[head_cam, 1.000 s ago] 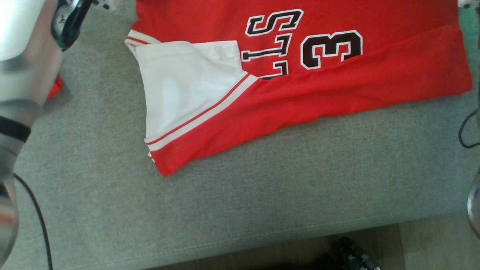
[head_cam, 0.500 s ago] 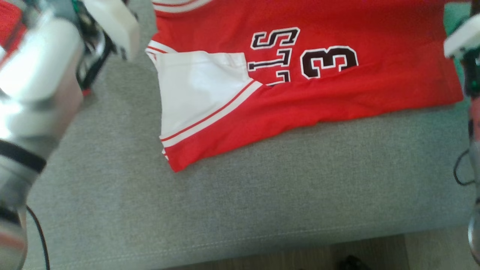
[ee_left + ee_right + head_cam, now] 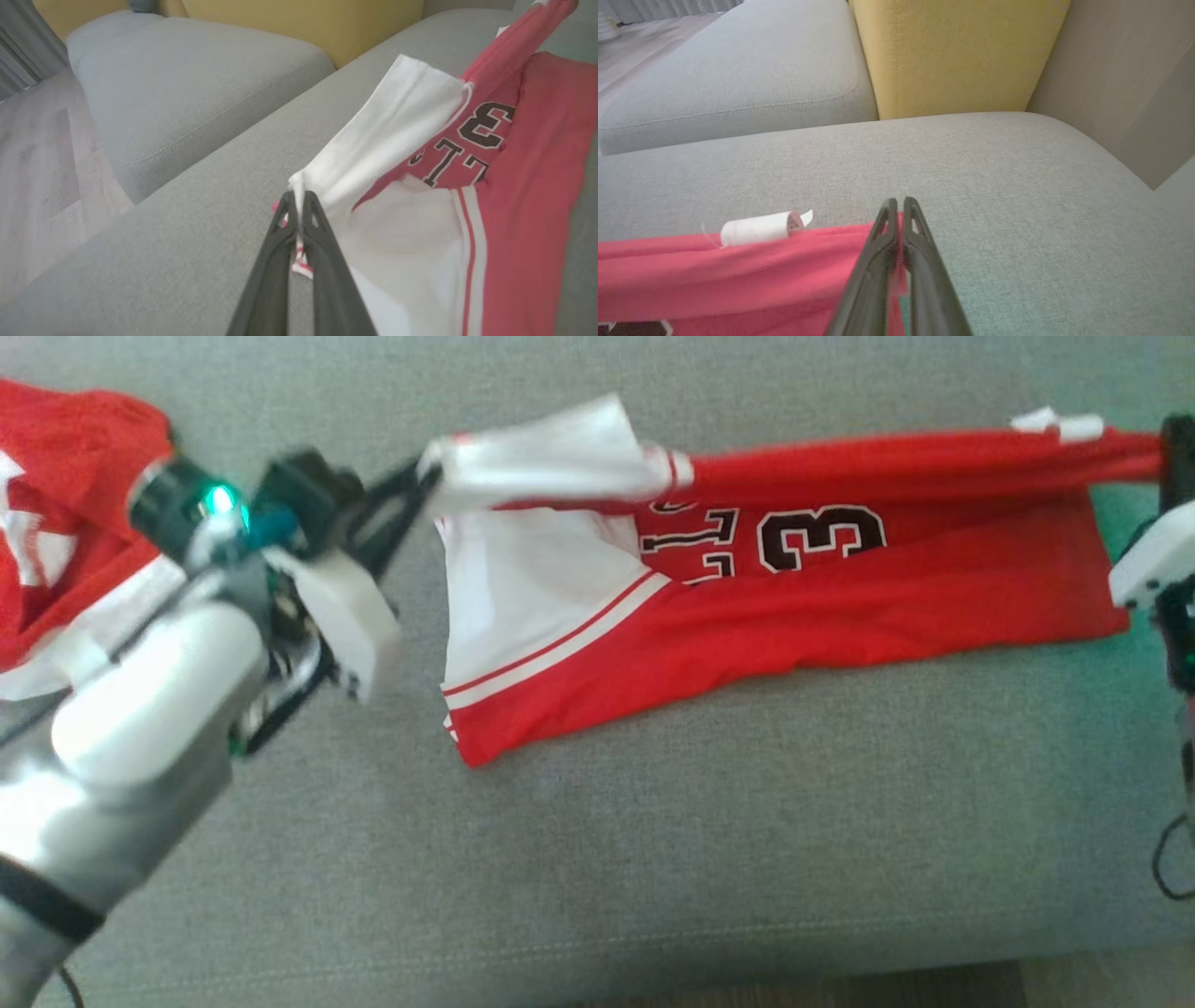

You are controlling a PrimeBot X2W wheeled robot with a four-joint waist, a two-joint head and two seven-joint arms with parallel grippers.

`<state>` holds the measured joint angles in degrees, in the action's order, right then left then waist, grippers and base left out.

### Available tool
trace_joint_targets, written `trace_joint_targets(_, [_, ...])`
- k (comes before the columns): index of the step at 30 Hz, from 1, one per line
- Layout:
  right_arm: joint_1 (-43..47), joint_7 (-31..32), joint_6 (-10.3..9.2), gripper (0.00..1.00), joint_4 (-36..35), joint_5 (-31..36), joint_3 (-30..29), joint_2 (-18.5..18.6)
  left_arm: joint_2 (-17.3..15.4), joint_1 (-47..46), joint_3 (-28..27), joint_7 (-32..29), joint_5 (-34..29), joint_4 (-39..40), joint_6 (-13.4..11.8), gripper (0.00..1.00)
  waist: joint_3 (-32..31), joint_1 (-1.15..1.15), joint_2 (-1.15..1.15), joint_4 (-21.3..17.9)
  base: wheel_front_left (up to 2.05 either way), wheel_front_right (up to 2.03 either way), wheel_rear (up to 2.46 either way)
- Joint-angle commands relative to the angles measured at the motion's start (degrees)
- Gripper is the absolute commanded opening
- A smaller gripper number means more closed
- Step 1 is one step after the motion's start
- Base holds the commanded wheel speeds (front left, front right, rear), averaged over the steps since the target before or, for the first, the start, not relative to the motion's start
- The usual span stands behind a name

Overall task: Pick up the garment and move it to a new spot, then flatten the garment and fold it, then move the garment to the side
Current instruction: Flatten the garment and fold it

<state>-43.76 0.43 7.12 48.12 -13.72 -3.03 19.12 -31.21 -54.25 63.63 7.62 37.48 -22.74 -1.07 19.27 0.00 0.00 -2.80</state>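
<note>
Garment [image 3: 868, 607] here is a red jersey with a white side panel and a black "3" [image 3: 822, 537] on it, spread across the grey sofa seat [image 3: 653, 859]. The near half lies flat on the seat. The far edge is up off it, pulled into a tight line between my two sets of fingers.

My left fingers [image 3: 422, 478] are clenched on the white corner at the garment's left end. In my left wrist view the fingers [image 3: 299, 210] are pressed together with the white cloth [image 3: 373, 154] bunching out of the tips and a scrap of red-striped hem poking out lower down. My right fingers [image 3: 1172, 453] are clamped on the red edge at the garment's right end. In the right wrist view they [image 3: 900, 214] are pinched tight with the red fabric [image 3: 738, 280] running off to one side.

A little white tag [image 3: 1055, 425] sits on the raised edge, near the right fingers, and looks rolled up [image 3: 756, 228]. Off the garment's left end, apart from it, is another red and white cloth [image 3: 56, 476], bunched on the seat. Behind the garment, past the bare seat, is a yellow back cushion [image 3: 952, 56]. Further out are a second grey cushion [image 3: 187, 84] and wood floor [image 3: 37, 163].
</note>
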Motion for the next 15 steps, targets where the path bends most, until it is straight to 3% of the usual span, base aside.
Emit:
trace_joint_targets(1, [0.90, 1.22, 0.36, 0.00, -2.88, -0.95, 1.13, 1.80, -3.68, -0.58, -2.07, -0.78, 0.42, 2.98, -1.14, 0.00, -1.07, 0.00, 0.00, 0.24, 0.00, 0.00, 0.00])
trace_joint_targets(9, [6.28, 8.26, 0.36, 0.00, -7.37, -3.88, 3.78, 3.45, -7.04, 4.94, -0.09, -4.60, 1.59, 10.87, -3.51, 0.00, -3.00, 0.00, 0.00, 0.10, 0.00, 0.00, 0.00])
trace_joint_targets(15, [9.39, 12.33, 0.36, 0.00, -10.62, -5.06, 4.92, 4.29, -7.18, 7.48, 1.38, -5.89, 1.67, 13.37, -5.01, 0.00, -3.58, 0.00, 0.00, -0.12, 0.00, 0.00, 0.00])
